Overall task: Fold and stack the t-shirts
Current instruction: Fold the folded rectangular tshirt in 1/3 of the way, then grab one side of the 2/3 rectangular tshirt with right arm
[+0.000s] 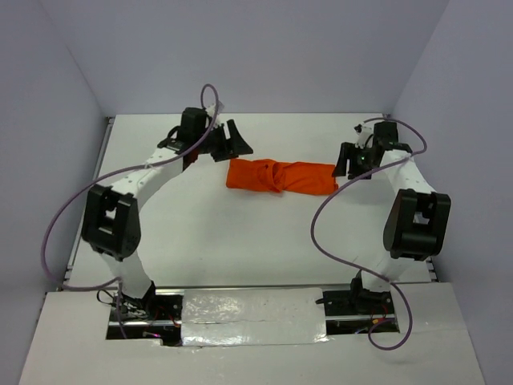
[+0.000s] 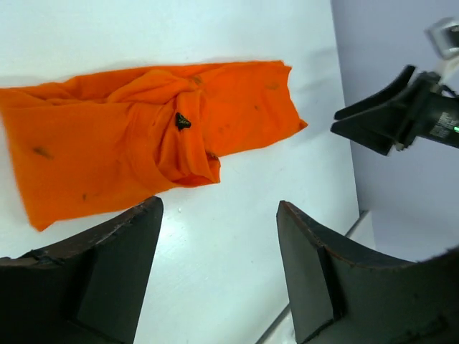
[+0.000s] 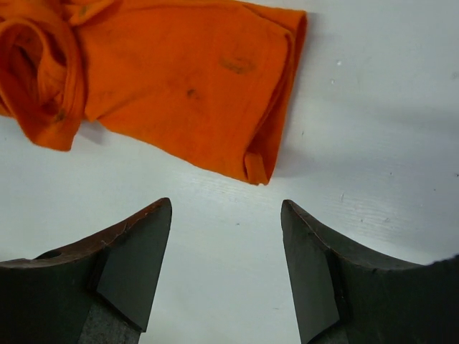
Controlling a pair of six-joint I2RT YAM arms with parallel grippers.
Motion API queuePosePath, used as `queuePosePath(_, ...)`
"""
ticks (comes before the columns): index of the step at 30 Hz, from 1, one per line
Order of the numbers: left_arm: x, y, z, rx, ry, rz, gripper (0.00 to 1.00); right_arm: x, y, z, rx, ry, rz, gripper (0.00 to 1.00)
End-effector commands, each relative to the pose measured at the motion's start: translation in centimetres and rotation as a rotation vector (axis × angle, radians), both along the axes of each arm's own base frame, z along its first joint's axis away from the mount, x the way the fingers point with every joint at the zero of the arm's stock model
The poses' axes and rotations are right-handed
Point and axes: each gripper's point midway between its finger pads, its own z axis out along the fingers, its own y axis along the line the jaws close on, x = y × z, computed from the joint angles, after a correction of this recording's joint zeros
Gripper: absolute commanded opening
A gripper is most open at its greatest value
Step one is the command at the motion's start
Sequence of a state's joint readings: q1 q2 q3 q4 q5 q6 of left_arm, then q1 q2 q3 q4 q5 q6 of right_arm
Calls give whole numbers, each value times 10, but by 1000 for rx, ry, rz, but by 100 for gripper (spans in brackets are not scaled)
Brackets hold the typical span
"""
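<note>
T-shirt [image 1: 280, 176] is lying flat on the worktop [image 1: 240, 241], just above the middle of the overhead frame, as a narrow orange band running left to right. It is not lying neatly. A twisted bunch is sitting near its centre, and in the left wrist view a small dark tag [image 2: 183, 122] is showing on that bunch.

Left end effector [image 1: 228, 144] is hovering beside the band's left end, with its jaws standing apart and nothing between them. Right end effector [image 1: 353, 160] is hovering beside the right end, also parted and empty. Neither is touching the cloth. In each wrist view only bare worktop is showing between the fingertips, with the cloth lying just beyond them.

Judgement: the shirt is only partly folded, and the step in hand is looking like a fresh grasp at both ends.

Notes for doing it well:
- The right end is showing several layers at its folded edge, so the jaws should be going low enough to take all of them.
- Both ends should be rising together, so the band is not skewing.
- The centre twist is needing tension to pull it flat before any further fold.
- Fingertips should be skimming the worktop, not digging into it.
</note>
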State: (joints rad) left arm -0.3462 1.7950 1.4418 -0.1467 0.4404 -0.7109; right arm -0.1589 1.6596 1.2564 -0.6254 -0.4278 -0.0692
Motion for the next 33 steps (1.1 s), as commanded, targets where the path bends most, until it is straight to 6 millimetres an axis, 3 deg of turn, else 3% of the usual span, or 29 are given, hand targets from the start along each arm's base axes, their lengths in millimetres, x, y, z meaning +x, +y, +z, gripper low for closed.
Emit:
queuePosePath(1,-16,23,7,-22,-30,40,78,12,-10,-7,-7,6,-112,70)
queuePosePath(2,-24,29,19,-28,-54,52,78,14,-11,-17,-5,32,-121,70)
queuePosePath(4,-35,43,8,-8,-37,86,79,18,-10,-28,20,72,-145,71)
queuePosePath(5,-42,48,20,-12,-65,95,79,20,-8,-31,29,82,-147,70)
queuePosePath(6,-49,55,10,3,-46,111,79,22,-7,-34,43,90,-152,70)
queuePosePath(10,-72,67,20,2,-71,134,79,23,-5,-61,69,162,-172,67)
queuePosePath(18,-99,79,11,-7,-58,173,79,25,2,-86,116,226,-167,62)
queuePosePath(22,-108,82,1,-17,-40,185,79,26,7,-98,151,264,-166,51)
queuePosePath(27,-113,83,-2,-28,-36,195,79,21,17,-99,213,286,-145,34)
queuePosePath(33,-115,83,-9,-29,-21,195,79,24,14,-79,211,208,-127,15)
